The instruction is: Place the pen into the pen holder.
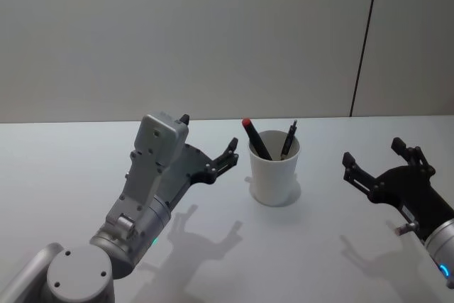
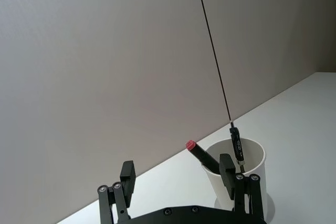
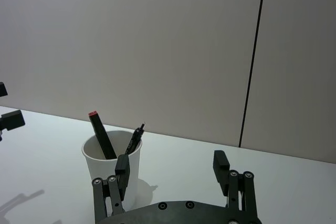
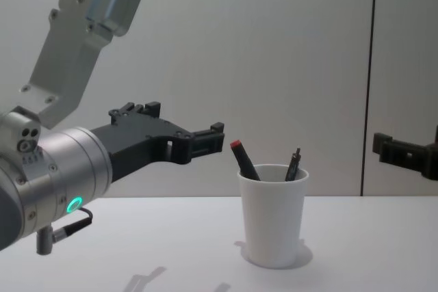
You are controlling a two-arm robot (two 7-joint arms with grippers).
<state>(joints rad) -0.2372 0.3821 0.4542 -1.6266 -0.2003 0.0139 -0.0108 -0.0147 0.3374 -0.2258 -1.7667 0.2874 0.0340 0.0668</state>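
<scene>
The left gripper (image 1: 213,157) hangs in the air, fingers spread wide with nothing between them, just beside the pen holder (image 1: 274,175) at about its nine o'clock in the head view. The right gripper (image 1: 379,164) is likewise spread wide and empty, a little farther off at the holder's three o'clock. The holder, a white paper cup, stands upright on the white table (image 1: 64,168) between the two. Inside it lean a red-capped pen (image 1: 255,138), tilted toward eleven o'clock, and a slimmer black pen (image 1: 288,140), tilted toward one o'clock. No pen lies loose on the table, so the placing looks done; probably only drawing the arms back is left.
</scene>
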